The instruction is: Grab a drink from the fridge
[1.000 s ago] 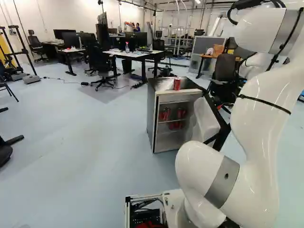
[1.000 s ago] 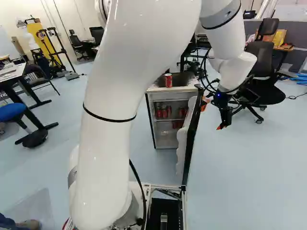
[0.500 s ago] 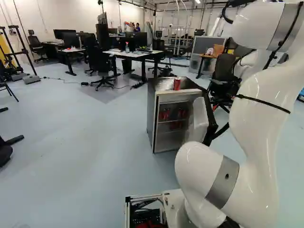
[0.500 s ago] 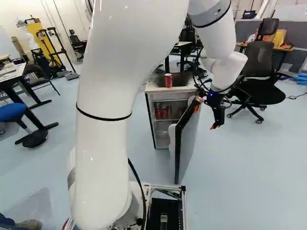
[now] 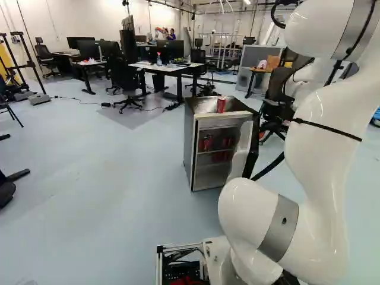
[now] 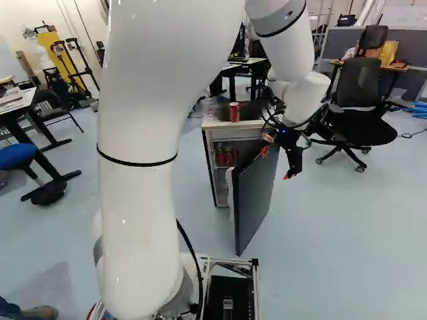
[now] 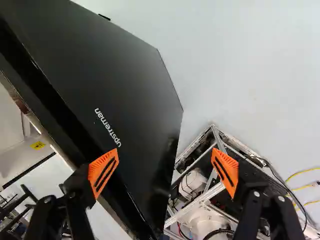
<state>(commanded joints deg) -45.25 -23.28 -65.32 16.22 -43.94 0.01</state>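
With its upper links rising beyond the top of the right base view, the white arm [image 6: 137, 200] bends over and comes back down beside the open fridge door [image 6: 257, 190], its black gripper [image 6: 275, 164] hanging at the door's top edge and pointing downward. Seen from the wrist, the gripper [image 7: 164, 169] has its two fingers spread wide apart: one orange pad [image 7: 103, 172] lies over the door's dark edge, the other over the base's metal frame [image 7: 195, 204]. Whether either finger touches the door, I cannot tell.

Red drink cans [image 5: 207, 142] sit inside the fridge [image 5: 189, 142], on its shelves, partly hidden by the door in the right base view. Another red can [image 6: 234, 111], with a pale rim, stands upright on top of the fridge.

Relative to the jaws, the cans inside are on the far side of the door, outside the grip. The can on top is also apart from the fingers, to their left in the right base view.
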